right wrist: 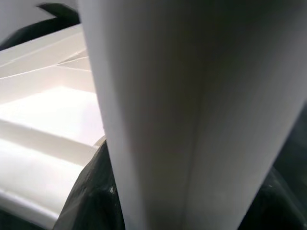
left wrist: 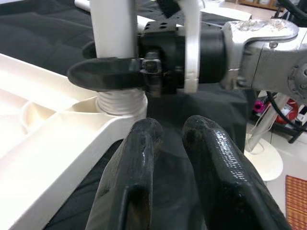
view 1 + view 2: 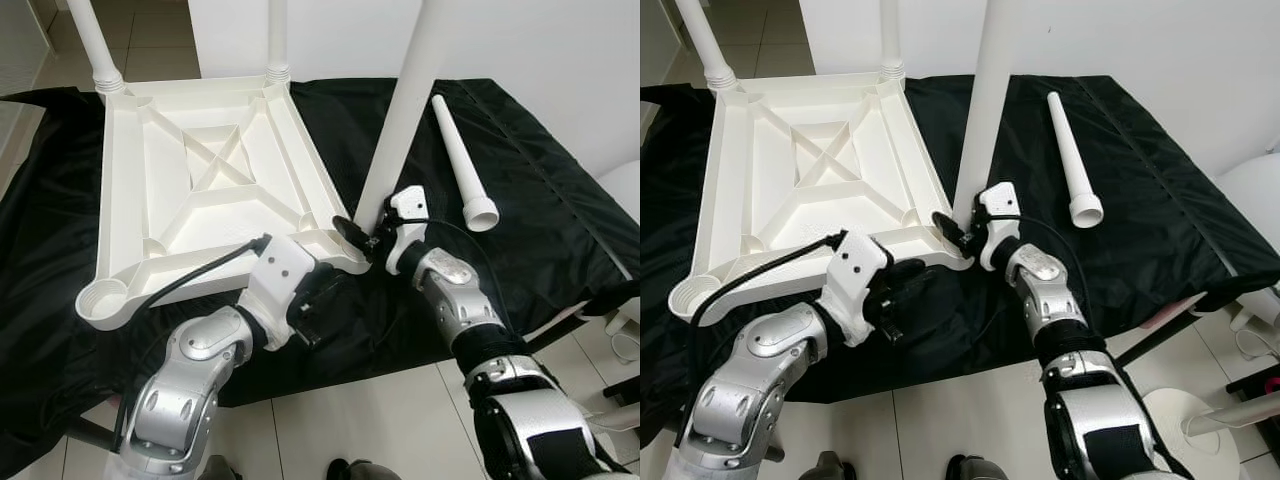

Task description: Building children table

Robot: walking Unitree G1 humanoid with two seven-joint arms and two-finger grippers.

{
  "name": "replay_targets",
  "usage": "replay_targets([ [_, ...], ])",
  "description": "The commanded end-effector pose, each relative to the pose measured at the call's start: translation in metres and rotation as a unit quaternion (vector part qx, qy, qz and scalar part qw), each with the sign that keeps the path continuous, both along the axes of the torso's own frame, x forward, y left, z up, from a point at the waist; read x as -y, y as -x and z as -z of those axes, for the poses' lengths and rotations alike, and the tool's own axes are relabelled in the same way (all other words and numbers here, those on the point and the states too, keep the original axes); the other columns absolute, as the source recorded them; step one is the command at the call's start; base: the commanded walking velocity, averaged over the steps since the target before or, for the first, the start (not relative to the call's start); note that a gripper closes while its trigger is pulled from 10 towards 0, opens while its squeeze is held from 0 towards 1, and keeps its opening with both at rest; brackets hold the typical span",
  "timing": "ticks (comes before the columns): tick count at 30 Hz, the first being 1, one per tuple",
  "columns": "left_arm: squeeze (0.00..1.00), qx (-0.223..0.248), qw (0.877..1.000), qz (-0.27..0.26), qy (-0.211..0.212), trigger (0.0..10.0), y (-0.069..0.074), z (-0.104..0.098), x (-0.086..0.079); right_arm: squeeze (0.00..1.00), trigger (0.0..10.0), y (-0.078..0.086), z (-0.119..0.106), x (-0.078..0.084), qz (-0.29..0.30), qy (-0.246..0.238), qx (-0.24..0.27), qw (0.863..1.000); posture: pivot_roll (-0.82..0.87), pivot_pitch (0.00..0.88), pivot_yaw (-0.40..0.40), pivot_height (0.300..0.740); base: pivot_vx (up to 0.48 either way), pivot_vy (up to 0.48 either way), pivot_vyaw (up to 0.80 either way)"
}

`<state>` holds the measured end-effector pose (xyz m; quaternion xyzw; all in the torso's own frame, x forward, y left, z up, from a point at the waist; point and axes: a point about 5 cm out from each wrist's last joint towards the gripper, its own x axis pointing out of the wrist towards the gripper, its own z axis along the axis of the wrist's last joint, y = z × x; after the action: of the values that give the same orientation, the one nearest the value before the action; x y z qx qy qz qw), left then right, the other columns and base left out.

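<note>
Left eye view, items from left to right. White plastic children's tabletop (image 3: 190,190), upside down on the black cloth (image 3: 540,190) that covers the worktop, ribbed underside up. Empty leg socket (image 3: 103,298) at its near left corner. Two white legs fitted upright in the far corners: far left leg (image 3: 95,40), far right leg (image 3: 277,35). Left gripper (image 3: 318,300), just in front of the tabletop's near edge, beside the near right corner; in the left wrist view its two black fingers (image 2: 139,167) lie close together with a narrow gap and nothing between them. Third leg (image 3: 405,110), upright, its base seated in the near right corner socket. Right gripper (image 3: 362,235), jaws pinching this leg low down, just above the socket. Fourth leg (image 3: 462,160), loose, lying flat on the cloth to the right, well apart from the tabletop, flanged end nearest the robot.
</note>
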<state>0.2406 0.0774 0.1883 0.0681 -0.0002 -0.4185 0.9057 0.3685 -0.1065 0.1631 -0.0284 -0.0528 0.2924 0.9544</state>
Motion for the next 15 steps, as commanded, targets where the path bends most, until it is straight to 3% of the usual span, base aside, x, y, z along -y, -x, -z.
replay_targets([
  [1,0.00,0.010,0.999,-0.041,0.006,10.0,0.000,-0.001,-0.001,0.00,10.0,0.001,0.014,0.003,0.049,0.006,-0.038,0.998,0.03,0.094,-0.043,0.740,0.000,0.000,0.00],
  [5,0.00,0.009,0.999,-0.041,0.006,10.0,0.001,0.000,-0.001,0.00,10.0,0.003,0.017,0.001,0.120,-0.017,-0.054,0.991,0.03,0.097,-0.049,0.740,0.000,0.000,0.00],
  [8,0.00,0.007,0.999,-0.043,0.007,10.0,0.001,0.001,-0.001,0.00,10.0,0.013,0.023,-0.002,0.243,-0.032,-0.062,0.967,0.03,0.100,-0.053,0.740,0.000,0.000,0.00],
  [12,0.00,0.006,0.999,-0.044,0.007,10.0,0.001,0.001,-0.002,0.00,10.0,0.018,0.023,-0.004,0.283,-0.053,-0.063,0.956,0.03,0.100,-0.054,0.740,0.000,0.000,0.00],
  [14,0.00,0.004,0.999,-0.044,0.011,10.0,0.002,0.001,-0.001,0.00,10.0,0.026,0.019,-0.022,0.277,-0.095,-0.055,0.955,0.03,0.102,-0.049,0.740,0.000,0.000,0.00],
  [15,0.00,0.004,0.999,-0.044,0.011,10.0,0.002,0.001,-0.001,0.00,10.0,0.026,0.019,-0.022,0.277,-0.095,-0.055,0.955,0.03,0.102,-0.049,0.740,0.000,0.000,0.00],
])
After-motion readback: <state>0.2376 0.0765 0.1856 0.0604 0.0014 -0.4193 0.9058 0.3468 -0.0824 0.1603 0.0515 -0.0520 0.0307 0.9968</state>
